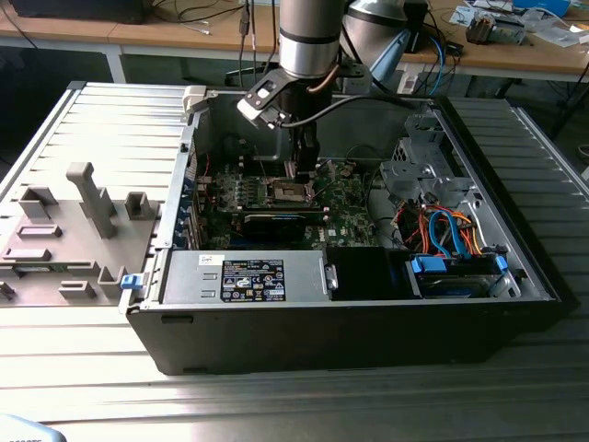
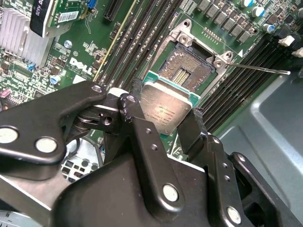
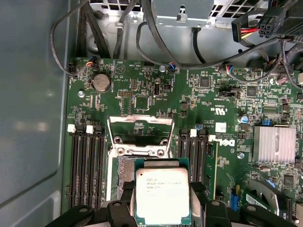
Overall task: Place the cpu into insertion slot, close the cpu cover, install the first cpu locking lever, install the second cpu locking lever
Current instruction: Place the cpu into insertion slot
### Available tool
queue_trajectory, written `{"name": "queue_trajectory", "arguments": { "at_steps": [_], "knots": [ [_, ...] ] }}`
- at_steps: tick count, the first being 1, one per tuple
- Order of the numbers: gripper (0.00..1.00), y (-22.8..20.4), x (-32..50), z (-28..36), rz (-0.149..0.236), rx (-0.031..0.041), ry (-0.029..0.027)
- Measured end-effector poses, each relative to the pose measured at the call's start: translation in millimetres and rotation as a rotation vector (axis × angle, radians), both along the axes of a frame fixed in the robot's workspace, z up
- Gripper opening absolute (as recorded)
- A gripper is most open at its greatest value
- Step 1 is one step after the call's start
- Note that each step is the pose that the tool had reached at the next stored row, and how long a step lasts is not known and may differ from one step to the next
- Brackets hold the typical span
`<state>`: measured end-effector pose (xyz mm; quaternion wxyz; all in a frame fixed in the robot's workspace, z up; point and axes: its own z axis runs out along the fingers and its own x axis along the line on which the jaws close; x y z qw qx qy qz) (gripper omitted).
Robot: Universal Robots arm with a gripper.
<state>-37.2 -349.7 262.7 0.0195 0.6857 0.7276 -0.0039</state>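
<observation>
A ribbed grey table [image 1: 83,129] carried an open computer case [image 1: 350,331] lying on its side. Inside it, the gripper [image 1: 304,178] was clamped on the cpu [image 3: 162,195] by two opposite edges. It held the chip partly over the insertion slot [image 2: 187,73] of the green motherboard [image 3: 189,99], not seated. The cpu cover [image 3: 139,135] lay swung open beside the slot.

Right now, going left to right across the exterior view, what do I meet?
grey tray with moulded holders → gripper holding the chip inside the open computer case → orange and blue cables
</observation>
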Motion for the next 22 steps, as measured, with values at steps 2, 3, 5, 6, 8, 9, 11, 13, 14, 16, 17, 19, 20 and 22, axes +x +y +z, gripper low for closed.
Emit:
{"name": "queue_trajectory", "arguments": {
  "at_steps": [2,3,5,6,8,9,11,13,14,16,17,19,20,22],
  "knots": [
    [0.55,0.0,-0.7,-0.4,0.0,0.0001,-0.0001],
    [0.55,0.0,-0.9,-0.5,0.0,0.0001,-0.0001],
    [0.55,0.0,-1.2,-0.7,0.0,0.0002,-0.0001],
    [0.55,0.0,-1.5,-0.8,0.0,0.0002,-0.0001],
    [0.55,0.0,-2.0,-1.0,0.0,0.0001,0.0],
    [0.55,0.0,-2.2,-1.1,0.0,0.0002,-0.0001],
    [0.55,0.0,-2.3,-1.3,0.0,0.0002,-0.0001],
    [0.55,0.0,-2.7,-4.4,0.0,0.0002,-0.0001],
    [0.55,0.0,-2.7,-4.5,0.0,0.0002,-0.0001],
    [0.55,0.0,-2.7,-4.6,0.0,0.0002,-0.0001],
    [0.55,0.0,-2.7,-4.8,0.0,0.0002,-0.0001],
    [0.55,0.0,-2.9,-8.8,0.0,0.0002,-0.0001],
    [0.55,0.0,-2.9,-8.9,0.0,0.0002,-0.0001],
    [0.55,0.0,-2.9,-9.2,0.0,0.0002,-0.0001]
  ]
}}
